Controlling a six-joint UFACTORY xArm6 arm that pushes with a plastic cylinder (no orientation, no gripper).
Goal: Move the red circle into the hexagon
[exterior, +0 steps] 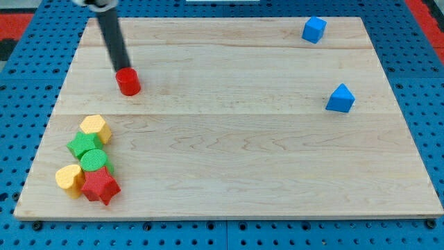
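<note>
Wooden bench (243,160) on blue pegboard. My tip (123,69) touches the red circle's (128,82) top edge, upper left of frame. No gripper on this rod, so no jaw state to tell. Yellow hexagon (95,128) sits lower left, well below, clustered with green star (83,145), green circle (94,160), yellow heart (69,178), red star (100,186). Blue cube (314,29) and blue triangle (340,98) right side.

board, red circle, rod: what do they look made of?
Board: pale wood, matte; visible grain and plank seams. Red circle: solid uniform colour, smooth and slightly satin; painted wood or plastic, can't tell which. Rod: dark, smooth, faint sheen along its length; likely metal or plastic. My tip sits at the red circle's upper-left edge, apparently touching.
</note>
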